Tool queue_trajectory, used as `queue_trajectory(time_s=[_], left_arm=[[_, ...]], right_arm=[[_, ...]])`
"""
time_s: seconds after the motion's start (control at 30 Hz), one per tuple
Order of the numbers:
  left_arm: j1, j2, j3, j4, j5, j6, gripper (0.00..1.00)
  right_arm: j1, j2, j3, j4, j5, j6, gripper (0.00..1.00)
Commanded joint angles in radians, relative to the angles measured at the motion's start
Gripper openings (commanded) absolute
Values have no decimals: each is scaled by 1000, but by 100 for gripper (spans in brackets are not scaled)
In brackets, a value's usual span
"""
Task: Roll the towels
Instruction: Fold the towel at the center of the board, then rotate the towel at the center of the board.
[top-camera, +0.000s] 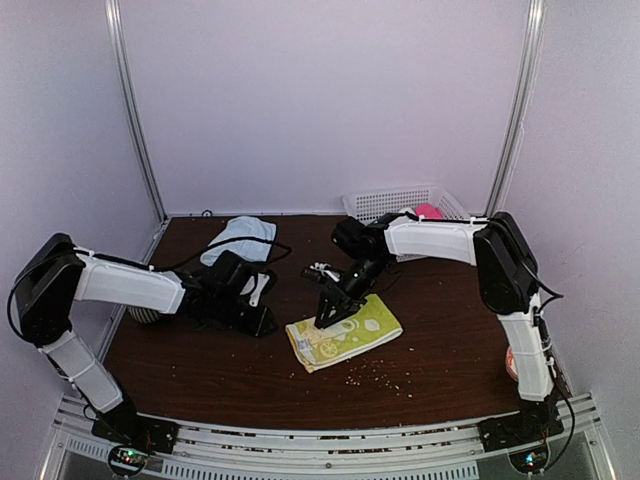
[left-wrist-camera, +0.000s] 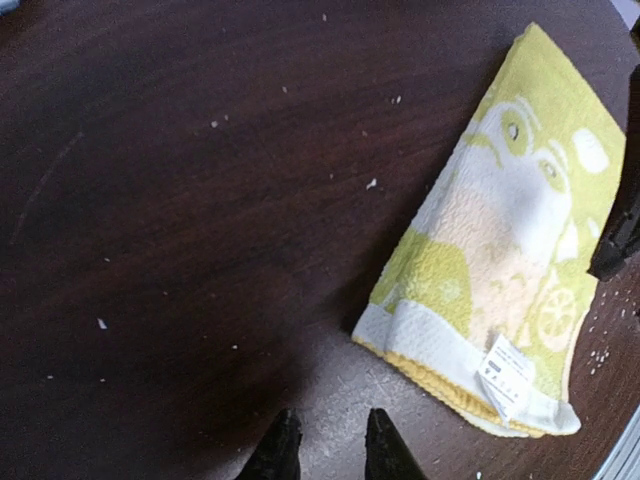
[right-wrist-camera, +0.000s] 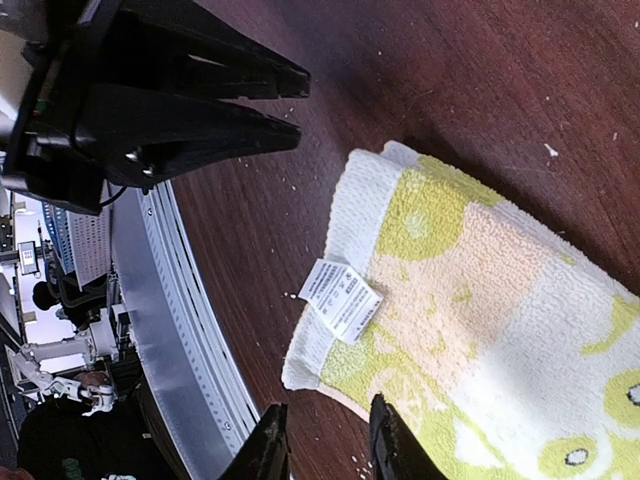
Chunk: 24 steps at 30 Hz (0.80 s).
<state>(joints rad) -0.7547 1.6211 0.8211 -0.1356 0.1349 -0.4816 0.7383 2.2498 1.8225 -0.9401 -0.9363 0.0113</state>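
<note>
Rolling looks unstarted — yellow towel folded flat near the middle of the table, blue towel at its far edge; right end effector and left end effector hang parted, empty, near the yellow's hem — next, pinch that hem and curl it over.

- Here's the left arm: smooth white shells on the long links, chunky black housings at every joint.
- The right arm is its twin, with white covers, rounded black joint blocks and a white lower link.
- A thin black cable loops out along the left arm's forearm.
- The bases are flat black blocks, each with small coloured lights glowing just in front.
- Left jaws up close: two black fingers, narrowing towards the tips.
- Right jaws are the same build: slim black fingers, a matt finish and rounded ends.
</note>
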Motion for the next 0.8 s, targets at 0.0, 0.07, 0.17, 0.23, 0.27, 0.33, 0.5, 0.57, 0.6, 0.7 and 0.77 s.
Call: queue_trajectory(time_s=[0.0, 0.07, 0.17, 0.23, 0.27, 0.33, 0.5, 0.57, 0.6, 0.7, 0.77], left_arm=[[-6, -104, 1, -27, -80, -30, 24], [-6, -142, 5, -19, -72, -37, 26], [-14, -140, 36, 20, 15, -25, 26], [-38, -101, 76, 27, 32, -9, 24], [-51, -79, 98, 28, 38, -2, 22], [-79, -29, 137, 41, 57, 1, 18], [-131, 83, 146, 160, 134, -61, 16], [-148, 127, 130, 210, 164, -86, 16], [-156, 142, 121, 225, 164, -95, 15], [-171, 169, 85, 268, 176, -112, 15], [-174, 183, 64, 279, 199, -116, 16]], right_arm=[[-45, -78, -8, -42, 27, -72, 27], [-68, -98, -25, -39, 79, -103, 26], [-92, -157, -101, 62, 235, -114, 24], [-102, -198, -176, 134, 345, -129, 22], [-105, -213, -206, 163, 395, -139, 21], [-110, -234, -253, 213, 481, -154, 19], [-132, -228, -336, 289, 545, -149, 16], [-141, -213, -349, 295, 543, -140, 15], [-143, -210, -355, 297, 550, -139, 14], [-149, -222, -385, 305, 578, -142, 14], [-152, -238, -399, 295, 574, -147, 14]])
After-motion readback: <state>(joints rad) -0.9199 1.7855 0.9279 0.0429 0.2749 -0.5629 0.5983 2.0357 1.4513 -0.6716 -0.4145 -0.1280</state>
